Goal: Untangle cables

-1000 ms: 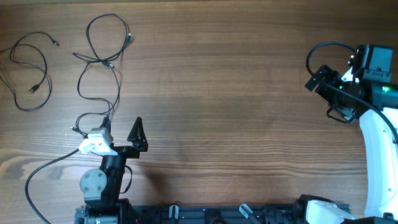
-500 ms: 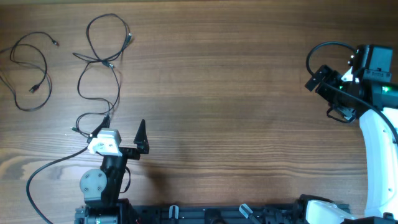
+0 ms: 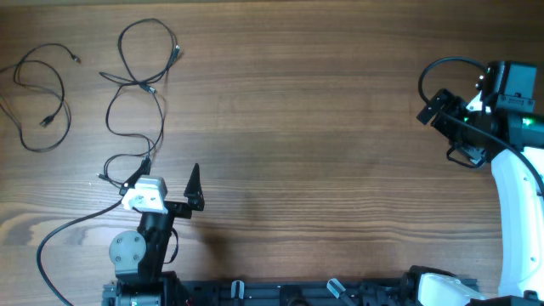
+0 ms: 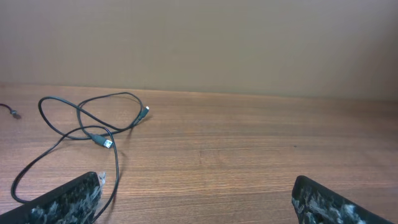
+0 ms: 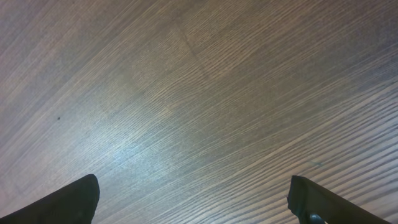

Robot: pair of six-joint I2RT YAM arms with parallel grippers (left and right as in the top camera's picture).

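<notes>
The left gripper [image 3: 167, 175] has its jaws spread wide with nothing between them. The right gripper [image 3: 444, 132] is the same: jaws fully apart and empty.

The cables [image 3: 140, 84] are thin black cords lying loose on the wooden table [image 3: 323, 102], all on the left gripper's side. They form two groups.

- **Tangle:** The nearer group starts right at the tip of the left gripper's outer finger [image 4: 62, 202] and runs straight ahead of the jaws. It is a string of three open loops, one beyond the other, crossing over itself where the loops meet. Small plugs stick out at the crossings and at the near end. It is not clear whether this is one cord or two.
- **Left wrist view:** The farthest loop lies ahead of the jaws and left of the gap between them. A silver-tipped plug [image 4: 107, 144] rests where the strands cross, and a second plug [image 4: 144, 112] points away at the loop's right edge.
- **Lone cord:** The other group, the lone cord [image 3: 43, 122], lies further left of the jaws and well apart from the string of loops. It is a loose curl with a small plug at each end and does not look knotted.

The right gripper sits far across the table from every cord — its wrist view shows only bare wood grain between its two dark fingertips.
</notes>
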